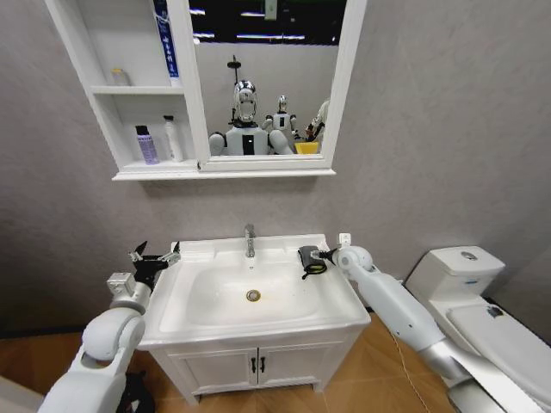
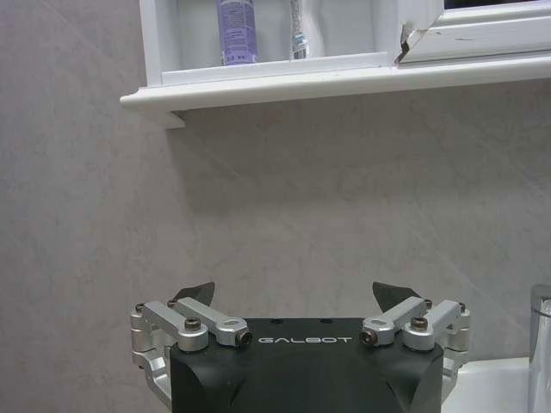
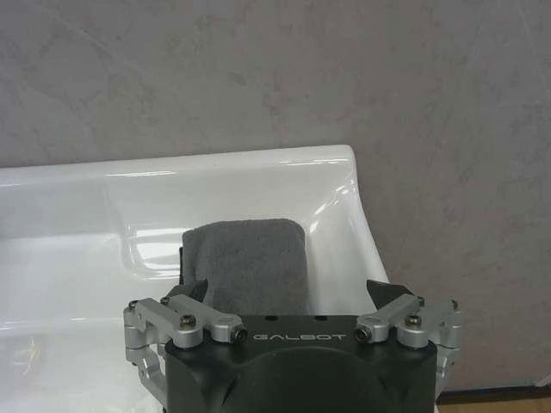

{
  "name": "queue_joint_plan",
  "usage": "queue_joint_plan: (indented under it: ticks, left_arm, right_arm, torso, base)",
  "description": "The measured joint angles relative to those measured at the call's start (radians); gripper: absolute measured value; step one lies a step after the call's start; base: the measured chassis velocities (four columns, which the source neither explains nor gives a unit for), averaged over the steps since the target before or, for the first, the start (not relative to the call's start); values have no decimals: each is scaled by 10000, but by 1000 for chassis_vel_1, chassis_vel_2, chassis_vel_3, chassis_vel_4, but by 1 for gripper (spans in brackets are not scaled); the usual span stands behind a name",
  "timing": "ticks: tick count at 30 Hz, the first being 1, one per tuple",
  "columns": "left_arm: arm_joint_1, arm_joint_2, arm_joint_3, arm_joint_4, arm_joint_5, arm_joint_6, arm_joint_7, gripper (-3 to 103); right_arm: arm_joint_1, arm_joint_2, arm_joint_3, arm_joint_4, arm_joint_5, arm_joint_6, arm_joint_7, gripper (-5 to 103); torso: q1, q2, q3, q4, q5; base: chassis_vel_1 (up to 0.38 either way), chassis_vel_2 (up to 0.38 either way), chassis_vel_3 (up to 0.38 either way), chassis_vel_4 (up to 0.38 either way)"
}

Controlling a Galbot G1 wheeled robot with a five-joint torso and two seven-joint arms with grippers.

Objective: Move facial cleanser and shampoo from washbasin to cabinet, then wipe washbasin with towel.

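Left gripper at lower left, jaws spread and empty beside the washbasin rim, right gripper right of centre, jaws spread just over the grey towel on the basin's back right ledge, purple bottle and white bottle in the cabinet at upper left.

Two bottles, one purple plastic bottle and one white plastic bottle, are counted at upper left; one dark grey folded towel is counted at centre.

The right gripper, fingers spread apart, hovers just above the grey towel lying on the washbasin ledge.
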Motion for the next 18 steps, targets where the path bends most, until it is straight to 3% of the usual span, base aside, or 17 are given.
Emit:
queue_joint_plan:
  ticks: [18]
  left_arm:
    - [-96,29,-394,192,-134,-170,219,100]
  right_arm:
    - [428,504,-454,-896,-332,101,-168,100]
  torso:
    - [-1,0,0,0,-1]
  base:
    - [0,0,0,0]
